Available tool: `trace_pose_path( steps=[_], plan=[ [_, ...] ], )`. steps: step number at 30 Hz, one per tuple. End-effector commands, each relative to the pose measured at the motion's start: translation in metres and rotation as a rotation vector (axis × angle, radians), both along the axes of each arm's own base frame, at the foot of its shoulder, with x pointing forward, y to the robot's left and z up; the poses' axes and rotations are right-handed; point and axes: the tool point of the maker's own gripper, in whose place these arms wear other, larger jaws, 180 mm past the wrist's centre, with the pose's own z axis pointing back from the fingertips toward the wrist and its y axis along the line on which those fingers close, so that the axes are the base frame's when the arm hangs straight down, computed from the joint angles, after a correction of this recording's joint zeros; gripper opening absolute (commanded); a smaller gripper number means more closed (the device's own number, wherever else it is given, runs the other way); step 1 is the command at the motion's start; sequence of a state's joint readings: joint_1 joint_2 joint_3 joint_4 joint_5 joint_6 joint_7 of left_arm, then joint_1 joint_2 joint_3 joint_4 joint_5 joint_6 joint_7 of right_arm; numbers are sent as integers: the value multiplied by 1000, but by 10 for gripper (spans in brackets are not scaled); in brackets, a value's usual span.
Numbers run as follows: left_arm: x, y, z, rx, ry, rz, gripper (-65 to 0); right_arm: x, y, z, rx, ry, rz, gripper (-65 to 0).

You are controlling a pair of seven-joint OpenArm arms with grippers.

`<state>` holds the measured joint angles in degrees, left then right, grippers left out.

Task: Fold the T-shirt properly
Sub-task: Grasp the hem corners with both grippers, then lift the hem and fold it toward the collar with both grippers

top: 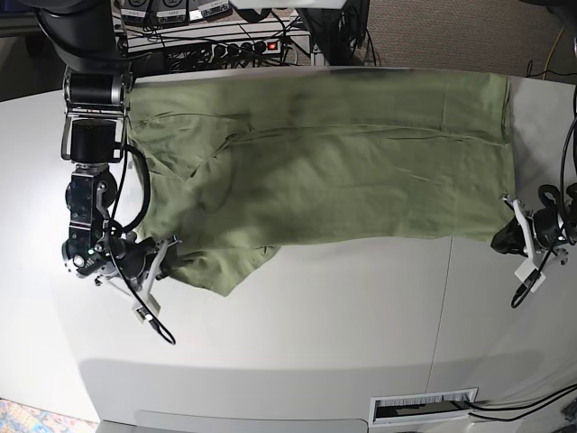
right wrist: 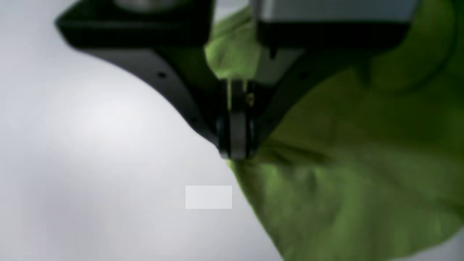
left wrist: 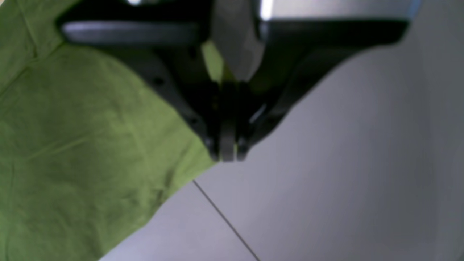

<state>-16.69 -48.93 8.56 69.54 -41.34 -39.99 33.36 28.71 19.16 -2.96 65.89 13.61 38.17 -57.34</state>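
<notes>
I had the T-shirt (top: pixel 343 171) spread wide across the white table (top: pixel 315 334), its far edge along the table's back rim and its near edge sagging in a loose lobe toward the table's left side as the base view showed it. The right gripper (right wrist: pixel 235 154) had its jaws pressed together on the cloth's edge at that lobe; the left gripper (left wrist: pixel 226 156) was likewise closed at the shirt's opposite near corner, and a sliver of green between its jaws suggested it was pinching cloth too. I judged the fabric thin, light and limp: it would drape and slide rather than hold a crease, so corners and hems were the places to hold, pulling both ends evenly to keep it taut. The base view gave me what the wrist cameras could not: the whole outline, the wrinkles near the right gripper, and how far apart the arms stood. The wrist views, blurred as they were, showed the closed jaws at the cloth's edge, which in the base view were too small to judge.
</notes>
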Motion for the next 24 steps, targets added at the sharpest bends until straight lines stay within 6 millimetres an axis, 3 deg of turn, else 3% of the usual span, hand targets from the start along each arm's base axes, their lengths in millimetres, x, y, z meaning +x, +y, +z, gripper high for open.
trace_pose_path(
  steps=[1, 11, 18, 24],
  plan=[
    [10, 6, 20, -6, -49, 7, -650, 12, -3, 23, 7, -55, -4, -650],
    [-14, 10, 17, -70, 122, 29, -650, -4, 7, 29, 21, 33, 21, -650],
    [-43, 6, 12, -112, 302, 6, -650, -21, 19, 43, 14, 68, 74, -650],
    [-73, 2, -3, -147, 424, -11, -650, -48, 6, 35, 6, 89, 93, -650]
  ],
)
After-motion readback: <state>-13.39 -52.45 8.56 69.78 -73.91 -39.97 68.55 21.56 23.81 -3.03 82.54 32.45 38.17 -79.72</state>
